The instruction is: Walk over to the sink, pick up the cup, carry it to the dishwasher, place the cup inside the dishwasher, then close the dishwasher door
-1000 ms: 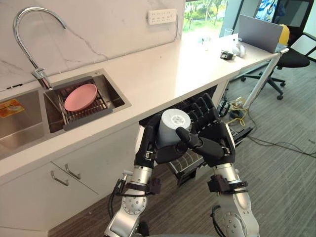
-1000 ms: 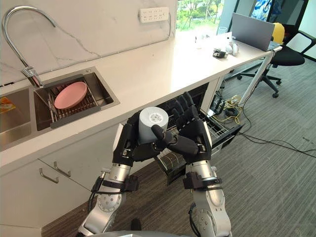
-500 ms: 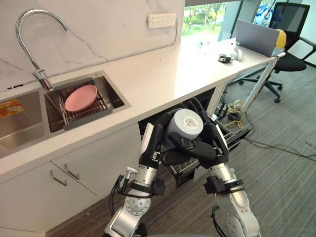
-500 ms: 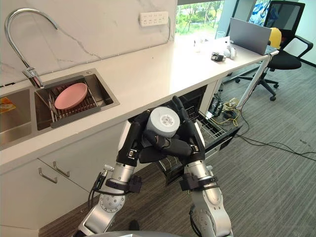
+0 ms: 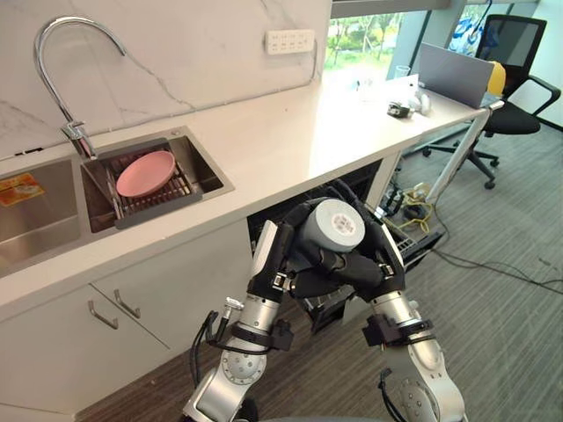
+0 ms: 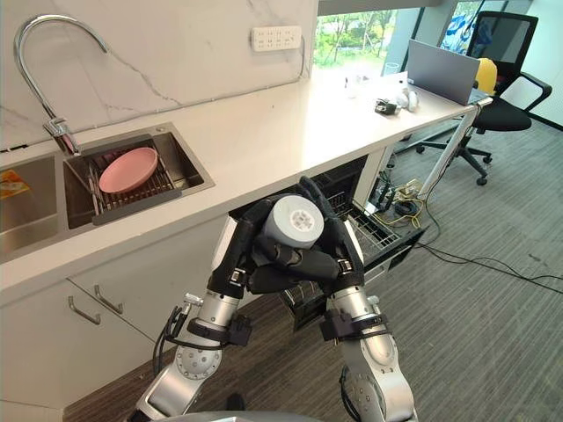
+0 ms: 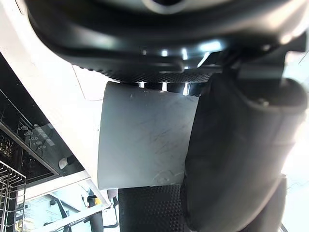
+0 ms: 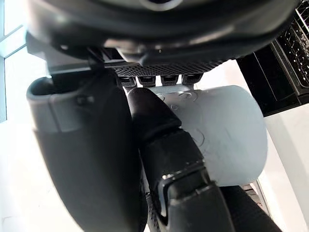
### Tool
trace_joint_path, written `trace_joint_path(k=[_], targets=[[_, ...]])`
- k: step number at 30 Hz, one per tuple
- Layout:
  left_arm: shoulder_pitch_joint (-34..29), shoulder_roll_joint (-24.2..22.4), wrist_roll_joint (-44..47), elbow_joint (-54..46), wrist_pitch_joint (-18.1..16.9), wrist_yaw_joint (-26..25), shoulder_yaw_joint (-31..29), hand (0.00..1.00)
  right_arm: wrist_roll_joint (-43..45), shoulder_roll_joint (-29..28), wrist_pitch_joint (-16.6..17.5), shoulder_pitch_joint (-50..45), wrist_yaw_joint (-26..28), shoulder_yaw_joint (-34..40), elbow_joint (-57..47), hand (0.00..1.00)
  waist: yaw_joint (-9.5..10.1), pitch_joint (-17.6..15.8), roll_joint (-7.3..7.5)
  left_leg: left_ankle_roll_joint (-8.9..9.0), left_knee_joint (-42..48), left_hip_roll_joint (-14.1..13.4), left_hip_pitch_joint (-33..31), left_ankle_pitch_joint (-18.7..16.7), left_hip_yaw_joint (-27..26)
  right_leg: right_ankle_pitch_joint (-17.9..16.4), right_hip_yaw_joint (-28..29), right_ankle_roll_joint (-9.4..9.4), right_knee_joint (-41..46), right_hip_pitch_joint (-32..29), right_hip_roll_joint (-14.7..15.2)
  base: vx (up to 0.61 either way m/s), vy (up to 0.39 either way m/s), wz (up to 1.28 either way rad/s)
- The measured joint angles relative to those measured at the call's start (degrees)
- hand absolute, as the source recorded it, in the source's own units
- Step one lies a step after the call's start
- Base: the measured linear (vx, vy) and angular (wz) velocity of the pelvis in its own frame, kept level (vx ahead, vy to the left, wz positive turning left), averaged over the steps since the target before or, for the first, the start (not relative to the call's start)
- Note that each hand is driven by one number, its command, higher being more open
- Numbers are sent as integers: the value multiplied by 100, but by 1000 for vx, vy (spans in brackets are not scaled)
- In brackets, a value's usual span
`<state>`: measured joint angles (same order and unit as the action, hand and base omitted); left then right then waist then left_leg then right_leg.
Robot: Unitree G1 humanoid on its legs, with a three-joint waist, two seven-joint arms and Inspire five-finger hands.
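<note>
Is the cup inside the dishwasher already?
No, the left hand and the right hand hold the cup up in front of the open dishwasher.

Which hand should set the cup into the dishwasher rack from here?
Right, probably. Both hands are curled round the cup, but the right hand is on the side where the pulled-out rack shows; the left hand is farther from it.

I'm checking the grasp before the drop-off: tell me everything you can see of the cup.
The cup is a plain light-grey cylinder, matte like plastic and faintly scuffed. It is tilted, with its closed round end facing up. The left hand and right hand wrap their fingers round its sides, holding it before the open dishwasher.
</note>
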<state>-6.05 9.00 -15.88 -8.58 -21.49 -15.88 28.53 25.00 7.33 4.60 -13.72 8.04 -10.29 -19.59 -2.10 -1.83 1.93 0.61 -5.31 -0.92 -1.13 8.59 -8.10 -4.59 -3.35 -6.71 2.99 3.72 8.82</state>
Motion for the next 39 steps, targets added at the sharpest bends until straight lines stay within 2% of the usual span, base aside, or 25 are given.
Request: trace_joint_path(k=[10, 11, 24, 39], targets=[[-1, 109, 5, 0, 1, -29, 19, 0, -175, 71, -14, 2, -148, 16, -6, 0, -38, 21, 26, -2, 1, -1, 0, 11, 3, 6, -1, -2, 0, 0, -1, 0, 0, 0], [-1, 117, 8, 0, 1, -36, 19, 100, -183, 74, -13, 2, -165, 2, -7, 0, -38, 23, 29, -2, 1, -1, 0, 12, 3, 7, -1, -1, 0, 0, -1, 0, 0, 0], [-2, 115, 51, 0, 62, -132, 73, 100, -143, 49, -17, 6, -319, -43, -13, 0, -38, 34, 46, 3, 0, 0, -38, 25, 28, 10, -23, 23, -11, -23, 0, 0, 0, 0], [-135, -33, 133, 0, 68, -171, 130, 100, 427, -22, -21, -66, -264, -54, 70, 0, -40, 33, 43, 11, -7, 2, -66, 57, 117, 6, -112, 27, 4, -11, -4, 0, 0, 2]])
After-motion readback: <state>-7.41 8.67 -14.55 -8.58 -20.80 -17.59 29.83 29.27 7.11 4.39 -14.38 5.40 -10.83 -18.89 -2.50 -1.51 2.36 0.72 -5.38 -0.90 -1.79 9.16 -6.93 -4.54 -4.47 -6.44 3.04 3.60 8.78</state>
